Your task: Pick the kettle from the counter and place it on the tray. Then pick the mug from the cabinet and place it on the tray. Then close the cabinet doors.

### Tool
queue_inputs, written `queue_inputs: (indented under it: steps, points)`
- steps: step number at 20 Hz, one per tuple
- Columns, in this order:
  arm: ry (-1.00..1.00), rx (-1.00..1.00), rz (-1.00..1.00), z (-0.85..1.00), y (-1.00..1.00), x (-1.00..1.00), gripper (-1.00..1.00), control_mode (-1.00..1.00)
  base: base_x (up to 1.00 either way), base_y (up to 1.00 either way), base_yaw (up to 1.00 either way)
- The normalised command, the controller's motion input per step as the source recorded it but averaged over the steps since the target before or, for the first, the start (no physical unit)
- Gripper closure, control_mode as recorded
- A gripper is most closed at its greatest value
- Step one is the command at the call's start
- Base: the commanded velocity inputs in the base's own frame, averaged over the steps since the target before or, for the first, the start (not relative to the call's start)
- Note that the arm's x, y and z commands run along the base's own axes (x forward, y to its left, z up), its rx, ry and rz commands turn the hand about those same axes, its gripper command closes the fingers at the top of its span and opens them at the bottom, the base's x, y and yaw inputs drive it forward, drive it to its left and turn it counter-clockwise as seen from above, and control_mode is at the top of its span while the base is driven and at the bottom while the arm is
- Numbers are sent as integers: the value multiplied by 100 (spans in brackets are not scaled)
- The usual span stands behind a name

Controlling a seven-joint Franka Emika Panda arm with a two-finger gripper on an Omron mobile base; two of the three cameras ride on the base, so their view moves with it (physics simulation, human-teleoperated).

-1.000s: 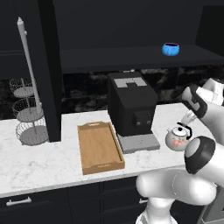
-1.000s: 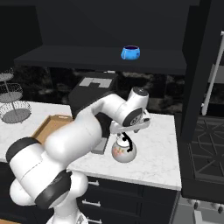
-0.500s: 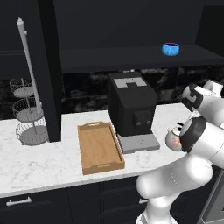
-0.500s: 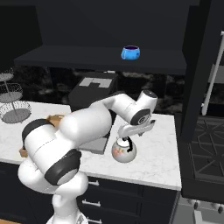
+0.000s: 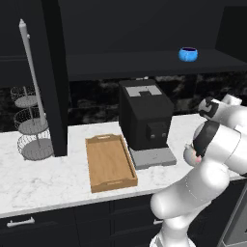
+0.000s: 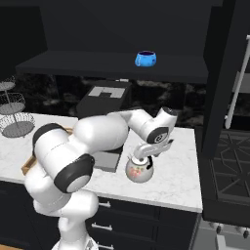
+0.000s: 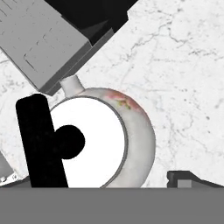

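My white arm (image 5: 202, 183) rises from the lower right and bends over the right end of the table (image 5: 43, 183). Behind my elbow a sliver of the kettle (image 5: 189, 155) peeks out, mostly hidden. The empty tray (image 5: 110, 163) lies on the marble just left of the coffee machine (image 5: 144, 120), its long side running away from me. Further left stands a wire tiered basket (image 5: 33, 130). The blue mug (image 5: 188, 53) sits on the open cabinet shelf (image 5: 144, 62) above; a black door (image 5: 55, 77) hangs open at left.

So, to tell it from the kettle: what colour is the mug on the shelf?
Bright blue mug with a dark inside, clearest in the right base view.
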Motion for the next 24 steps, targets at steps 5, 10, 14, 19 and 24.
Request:
queue_inputs:
  steps: [5,10,14,19,24]
  points:
    - [0,5,1,-44,8,-2,100,-100,0,0,0]
    - [0,1,1,-1,0,0,100,-100,0,0,0]
    - [-3,0,-2,0,3,-34,100,-100,0,0,0]
    - [-8,0,-25,30,34,-85,100,-100,0,0,0]
    - [-4,-5,-37,46,96,-77,100,-100,0,0,0]
